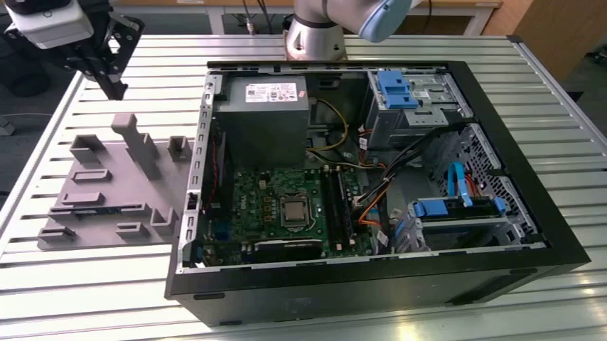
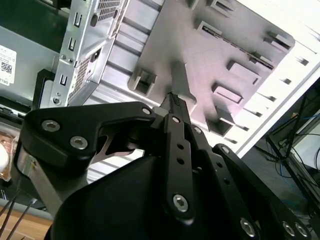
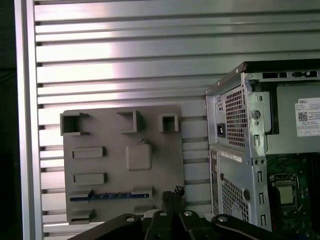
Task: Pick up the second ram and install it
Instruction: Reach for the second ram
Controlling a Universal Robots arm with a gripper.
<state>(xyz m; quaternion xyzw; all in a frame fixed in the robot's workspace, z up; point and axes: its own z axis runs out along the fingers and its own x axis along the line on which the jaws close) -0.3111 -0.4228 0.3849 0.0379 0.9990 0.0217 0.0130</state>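
One thin blue-green ram stick (image 3: pixel 107 196) lies slotted in the grey plastic holder tray (image 3: pixel 170 160), below the black gripper (image 3: pixel 173 191), whose fingers are pressed together and empty. This looks like the approach step; grasping needs them parted.

A slatted aluminium table (image 1: pixel 95 298) is spreading across the scene, its grooves running side to side in the exterior view — light is glaring off the slats toward the far edge. Beyond it, wooden furniture (image 1: pixel 545 28) is standing at the exterior view's right, and dark cables (image 1: pixel 249 13) are hanging down behind the table.
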